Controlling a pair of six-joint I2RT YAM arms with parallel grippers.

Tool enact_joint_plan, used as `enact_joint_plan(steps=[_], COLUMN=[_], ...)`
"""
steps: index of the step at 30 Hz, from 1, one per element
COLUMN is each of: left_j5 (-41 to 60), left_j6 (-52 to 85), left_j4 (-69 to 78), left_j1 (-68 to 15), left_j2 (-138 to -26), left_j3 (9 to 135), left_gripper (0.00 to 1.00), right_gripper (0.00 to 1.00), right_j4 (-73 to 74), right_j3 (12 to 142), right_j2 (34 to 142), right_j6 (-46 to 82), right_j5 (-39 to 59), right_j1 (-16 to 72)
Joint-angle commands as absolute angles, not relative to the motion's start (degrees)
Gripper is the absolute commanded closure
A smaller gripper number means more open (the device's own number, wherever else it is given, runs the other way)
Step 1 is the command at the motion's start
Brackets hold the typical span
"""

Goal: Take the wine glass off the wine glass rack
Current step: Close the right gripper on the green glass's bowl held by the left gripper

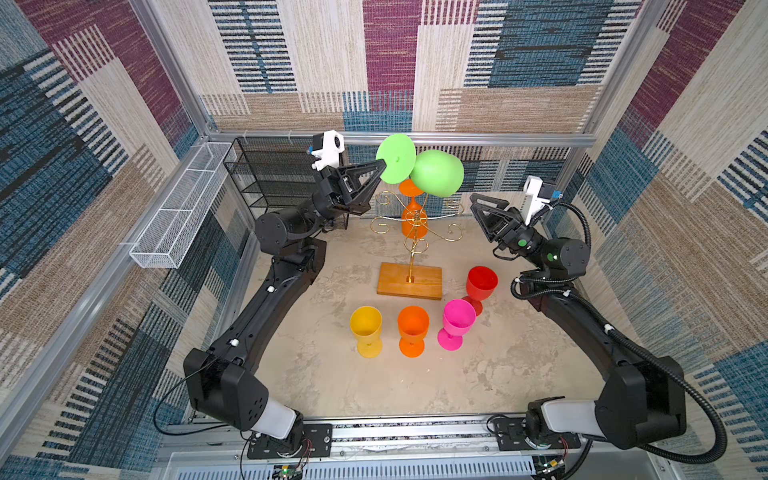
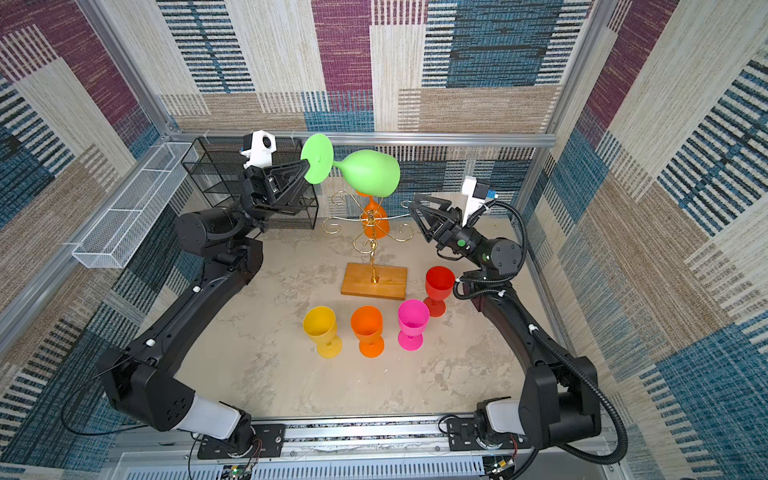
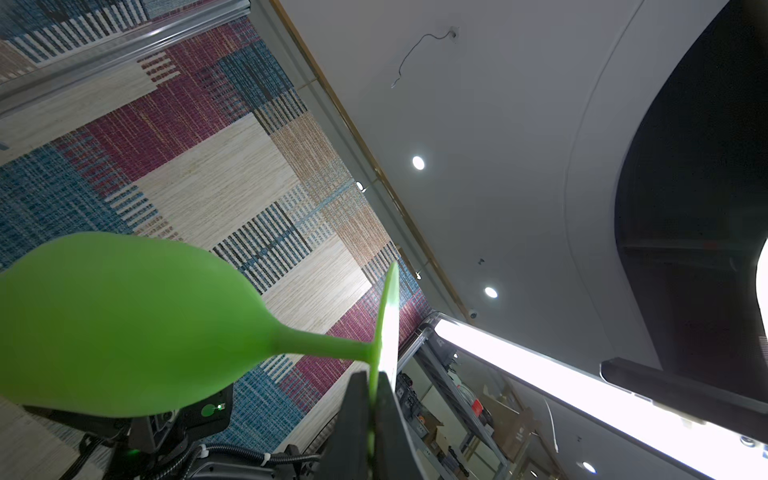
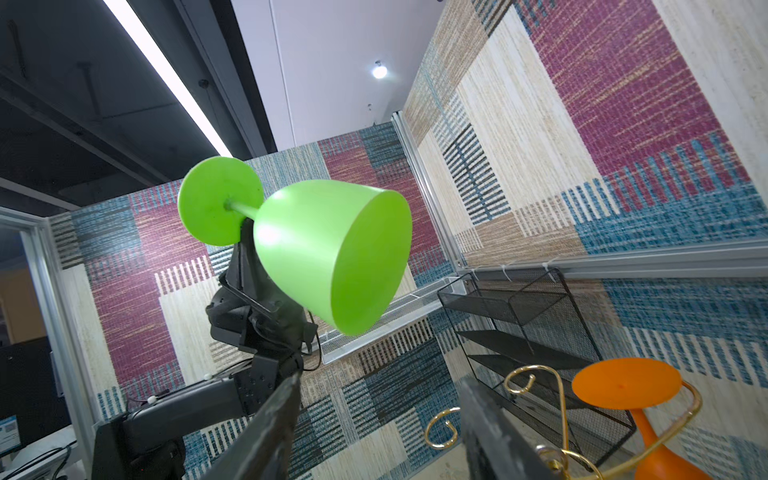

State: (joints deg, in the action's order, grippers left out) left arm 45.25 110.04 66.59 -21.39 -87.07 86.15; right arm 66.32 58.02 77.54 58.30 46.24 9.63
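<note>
My left gripper (image 1: pixel 380 168) (image 2: pixel 305 166) (image 3: pixel 376 386) is shut on the rim of the green wine glass's foot. The green wine glass (image 1: pixel 438 172) (image 2: pixel 370 172) (image 3: pixel 124 324) (image 4: pixel 332 253) lies on its side in the air, above and clear of the wine glass rack (image 1: pixel 415 222) (image 2: pixel 374 235) (image 4: pixel 523 378), a gold wire tree on a wooden base (image 1: pixel 409 280). An orange glass (image 1: pixel 412 208) (image 2: pixel 373 212) (image 4: pixel 627 386) hangs upside down on the rack. My right gripper (image 1: pixel 474 205) (image 2: pixel 412 211) (image 4: pixel 378 415) is open and empty, just right of the rack's arms.
A black mesh shelf unit (image 1: pixel 270 178) and a white wire basket (image 1: pixel 178 208) stand at the back left. In front of the rack's base, yellow (image 1: pixel 365 330), orange (image 1: pixel 412 330), pink (image 1: pixel 457 324) and red (image 1: pixel 481 284) glasses stand upright on the table.
</note>
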Motion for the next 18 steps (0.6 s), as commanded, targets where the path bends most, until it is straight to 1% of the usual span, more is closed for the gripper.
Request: enact_joint_plan(steps=[1, 5, 18], left_j5=[42.31, 41.57, 39.32], left_j6=[115.41, 115.66, 119.50], left_j4=[75.73, 76.26, 80.18], left_j1=[-22.20, -23.70, -28.33], left_j2=[-88.03, -88.98, -94.71], left_j3=[85.30, 83.50, 84.20], left_gripper=[1.00, 1.00, 1.00], right_gripper=[0.37, 0.37, 0.39], right_j4=[77.57, 81.74, 82.18], right_j3=[59.11, 60.18, 60.42], right_j2=[78.99, 80.53, 80.52], right_j6=[64.41, 67.20, 67.96], right_j5=[48.51, 49.52, 50.01], right_j1=[9.66, 9.60, 9.64])
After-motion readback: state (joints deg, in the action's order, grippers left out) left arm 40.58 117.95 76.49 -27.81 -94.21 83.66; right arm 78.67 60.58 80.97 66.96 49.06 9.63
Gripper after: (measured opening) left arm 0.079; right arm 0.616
